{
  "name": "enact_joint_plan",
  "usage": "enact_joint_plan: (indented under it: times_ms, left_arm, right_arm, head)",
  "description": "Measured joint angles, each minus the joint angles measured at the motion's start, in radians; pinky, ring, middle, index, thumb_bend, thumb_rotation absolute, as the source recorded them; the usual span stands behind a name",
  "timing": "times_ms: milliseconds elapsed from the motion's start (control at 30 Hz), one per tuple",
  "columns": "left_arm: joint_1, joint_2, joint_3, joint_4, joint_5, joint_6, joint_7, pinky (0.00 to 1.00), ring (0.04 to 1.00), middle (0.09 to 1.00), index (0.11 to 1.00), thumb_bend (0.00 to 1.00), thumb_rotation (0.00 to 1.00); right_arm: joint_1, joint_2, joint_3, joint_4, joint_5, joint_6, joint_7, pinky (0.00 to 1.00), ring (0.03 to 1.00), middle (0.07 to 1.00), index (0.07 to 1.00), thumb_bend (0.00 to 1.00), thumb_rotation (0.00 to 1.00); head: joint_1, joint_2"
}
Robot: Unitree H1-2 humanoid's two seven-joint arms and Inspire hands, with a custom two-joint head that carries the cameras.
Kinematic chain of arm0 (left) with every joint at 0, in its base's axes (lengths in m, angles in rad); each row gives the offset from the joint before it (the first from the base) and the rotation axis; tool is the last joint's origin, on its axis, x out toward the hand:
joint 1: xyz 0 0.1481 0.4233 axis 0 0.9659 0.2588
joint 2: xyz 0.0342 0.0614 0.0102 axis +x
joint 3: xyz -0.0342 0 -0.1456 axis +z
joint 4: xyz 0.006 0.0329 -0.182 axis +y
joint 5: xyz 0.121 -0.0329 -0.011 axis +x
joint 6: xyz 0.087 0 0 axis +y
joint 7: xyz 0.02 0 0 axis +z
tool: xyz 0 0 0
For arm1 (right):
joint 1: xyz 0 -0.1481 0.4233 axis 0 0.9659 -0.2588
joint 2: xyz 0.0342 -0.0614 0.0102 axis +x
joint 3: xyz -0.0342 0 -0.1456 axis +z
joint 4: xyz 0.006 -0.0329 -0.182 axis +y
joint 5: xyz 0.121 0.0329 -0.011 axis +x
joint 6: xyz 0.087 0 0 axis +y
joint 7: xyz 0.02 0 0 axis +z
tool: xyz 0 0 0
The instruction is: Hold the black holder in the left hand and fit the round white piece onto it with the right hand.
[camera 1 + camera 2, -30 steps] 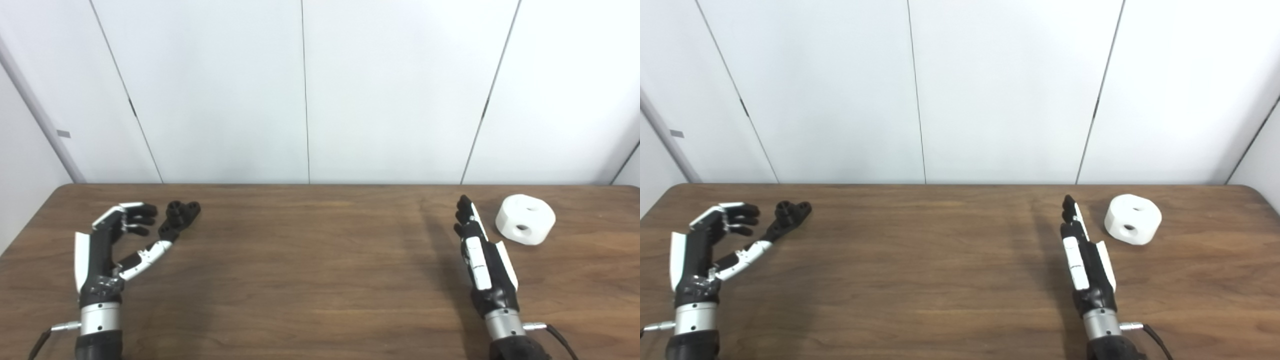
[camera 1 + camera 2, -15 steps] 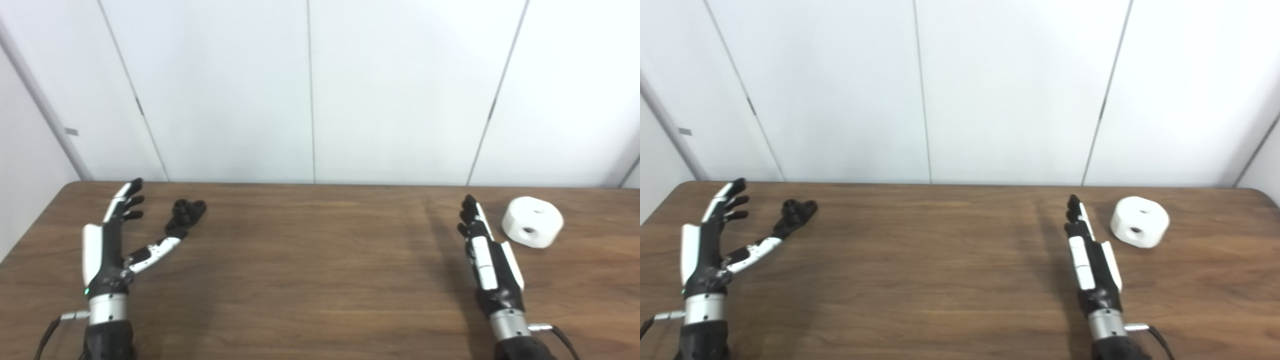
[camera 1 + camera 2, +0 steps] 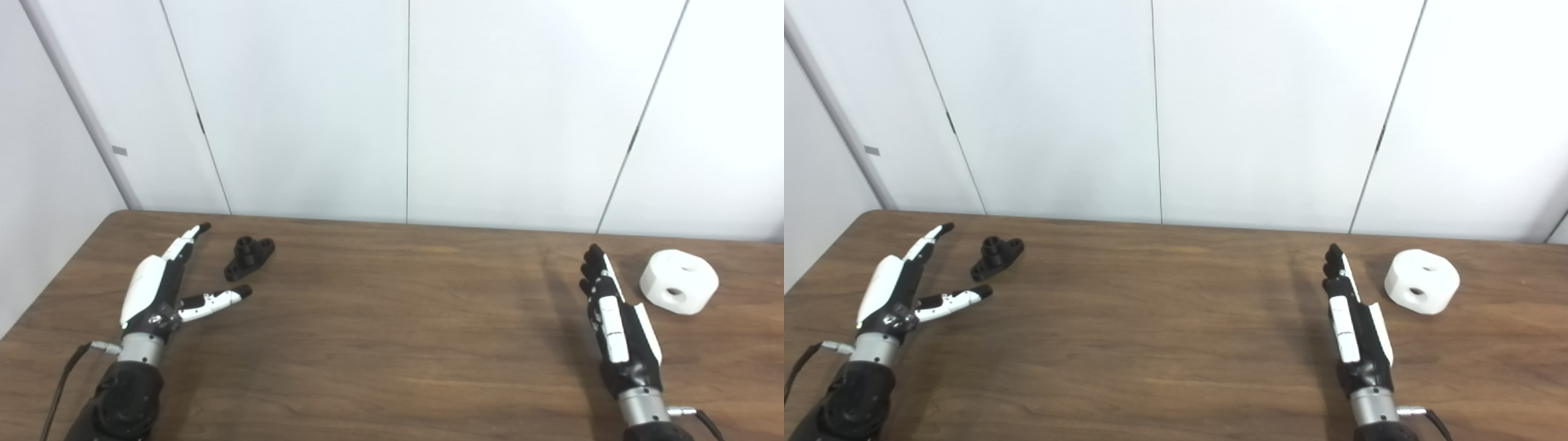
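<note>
Left eye view: black holder (image 3: pixel 248 258) and round white piece (image 3: pixel 678 281) both lie untouched on my table (image 3: pixel 392 343). My left hand (image 3: pixel 160 288) is spread just beside the holder, my right hand (image 3: pixel 618 324) flat with fingers together, so both grasps and the fit remain.

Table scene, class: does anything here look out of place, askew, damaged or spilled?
Nothing stands out. The black holder and the round white piece lie intact and apart on the table, each beside an open hand: left hand, right hand.
</note>
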Motion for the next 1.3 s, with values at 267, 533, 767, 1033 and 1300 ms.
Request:
enact_joint_plan:
  times_ms: [267, 533, 767, 1033, 1300]
  left_arm:
    - [-0.042, 0.006, -0.033, 0.018, 0.007, 0.057, -0.037, 1.0, 1.0, 0.997, 0.945, 0.94, 0.46]
    - [-0.087, 0.04, -0.075, 0.137, 0.046, 0.048, -0.036, 1.0, 0.994, 0.973, 0.908, 0.93, 0.44]
    - [-0.118, 0.07, -0.088, 0.204, 0.034, -0.008, -0.037, 1.0, 0.98, 0.956, 0.891, 0.95, 0.42]
    - [-0.131, 0.072, -0.089, 0.237, -0.003, -0.026, -0.039, 1.0, 0.966, 0.944, 0.891, 0.97, 0.4]
    - [-0.152, 0.071, -0.088, 0.248, -0.008, -0.032, -0.036, 0.93, 0.934, 0.932, 0.892, 0.94, 0.36]
  right_arm:
    - [0.0, -0.003, -0.007, -0.002, 0.052, 0.01, 0.023, 1.0, 1.0, 1.0, 1.0, 0.35, 1.0]
    - [0.0, -0.005, -0.011, -0.002, 0.063, 0.01, 0.029, 1.0, 1.0, 1.0, 1.0, 0.36, 1.0]
    - [0.001, -0.008, -0.02, -0.001, 0.069, 0.008, 0.032, 1.0, 1.0, 1.0, 1.0, 0.4, 1.0]
    - [0.001, -0.009, -0.026, -0.001, 0.084, 0.006, 0.037, 1.0, 1.0, 1.0, 1.0, 0.35, 1.0]
    - [0.001, -0.011, -0.027, -0.001, 0.096, 0.005, 0.041, 1.0, 1.0, 1.0, 1.0, 0.35, 1.0]
  head:
    - [0.037, -0.005]
    - [0.057, -0.009]
    - [0.074, -0.009]
    - [0.104, -0.015]
    - [0.112, -0.012]
